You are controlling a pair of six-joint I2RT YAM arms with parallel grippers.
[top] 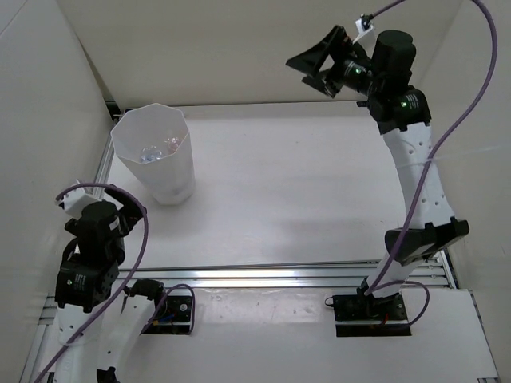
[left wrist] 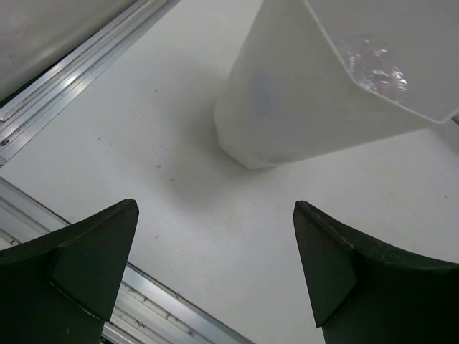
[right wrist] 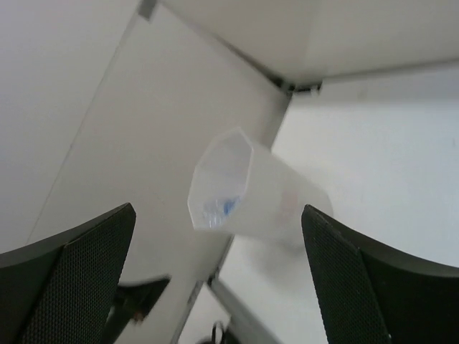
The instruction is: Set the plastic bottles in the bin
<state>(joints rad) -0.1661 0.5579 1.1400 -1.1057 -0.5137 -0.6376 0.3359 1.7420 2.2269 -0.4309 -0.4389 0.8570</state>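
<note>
plastic bottles [top: 156, 150] inside bin [top: 172, 179], 10 o'clock on your surface [top: 303, 175] | left claw [left wrist: 215, 215] spread, empty, 8 o'clock | right claw [right wrist: 217, 211] spread, empty, raised at 1 o'clock | step: depositing looks finished | next: you verify the count, then park both

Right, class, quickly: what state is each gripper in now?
Left gripper: open, holding nothing.
Right gripper: open, holding nothing.

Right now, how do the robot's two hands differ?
The left hand sits low, close beside the bin; the right hand hangs high, far from it. The left hand's camera sees the bin's side wall; the right hand's sees into its mouth. Both are open and empty.
</note>
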